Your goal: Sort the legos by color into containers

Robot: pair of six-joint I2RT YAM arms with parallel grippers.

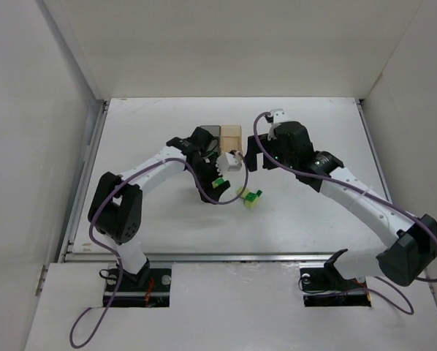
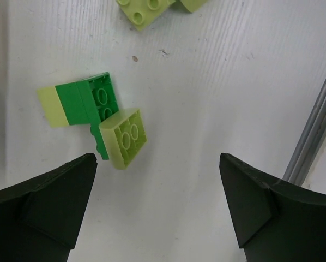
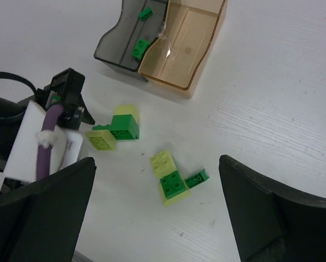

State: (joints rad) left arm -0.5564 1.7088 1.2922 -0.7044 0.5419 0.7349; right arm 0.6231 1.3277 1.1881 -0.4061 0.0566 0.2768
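Observation:
Two groups of legos lie on the white table. One group has a dark green brick (image 2: 92, 101) with a pale yellow-green brick (image 2: 125, 136) leaning on it, just ahead of my open, empty left gripper (image 2: 157, 207), nearer its left finger. The second group (image 3: 171, 177) has pale and dark green bricks with a small dark green piece (image 3: 197, 179) beside it. It lies below my open, empty right gripper (image 3: 157, 207). The dark grey container (image 3: 111, 52) holds two dark green legos (image 3: 138, 49). The tan container (image 3: 182, 43) beside it looks empty. From above, the left gripper (image 1: 213, 189) and right gripper (image 1: 259, 162) are near both groups.
White walls enclose the table on three sides. A metal rail (image 2: 315, 125) runs along the table edge in the left wrist view. The left arm's wrist with its purple cable (image 3: 46, 136) sits close to the first lego group. The containers (image 1: 222, 137) stand just behind the left gripper and to the left of the right gripper.

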